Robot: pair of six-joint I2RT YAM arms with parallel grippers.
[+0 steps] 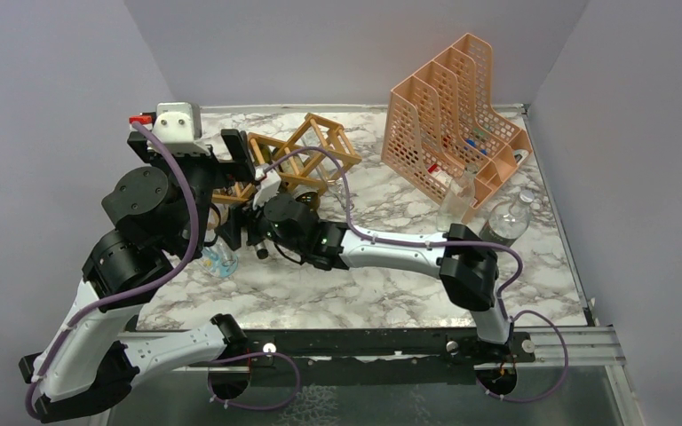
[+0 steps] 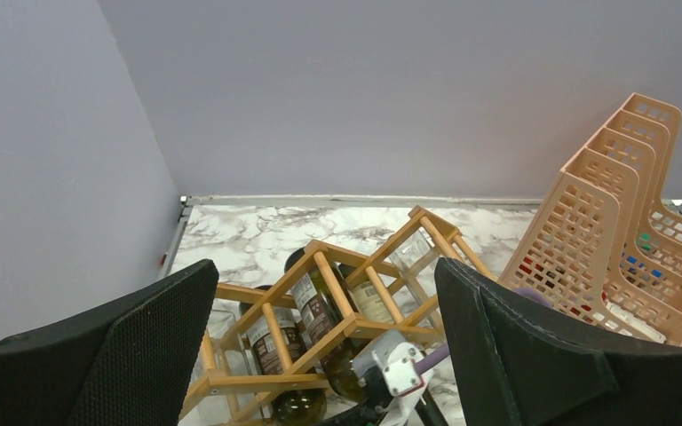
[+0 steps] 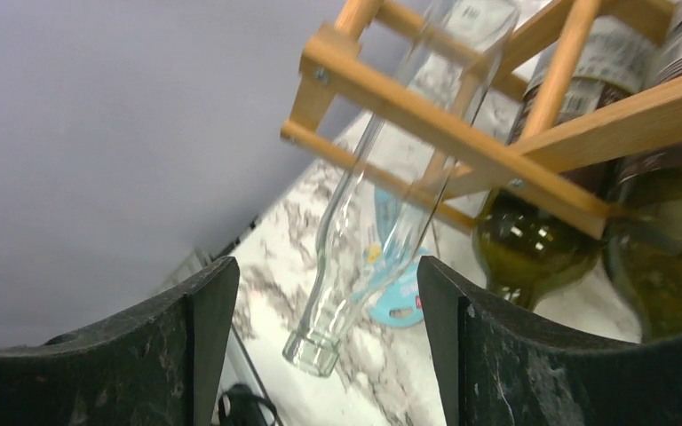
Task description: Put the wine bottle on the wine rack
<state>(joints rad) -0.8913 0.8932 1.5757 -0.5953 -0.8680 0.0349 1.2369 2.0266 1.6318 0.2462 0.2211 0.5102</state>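
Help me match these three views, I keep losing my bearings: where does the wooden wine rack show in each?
Top external: wine rack in the upper centre-left.
Left wrist: wine rack at lower centre, seen from above.
Right wrist: wine rack at upper right, close up.
Shared landmark: the marble table beneath it.

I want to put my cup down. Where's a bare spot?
Bare marble along the front edge, before the right arm, and between the wine rack and peach file holder. Crowded around the rack, where the arms meet.
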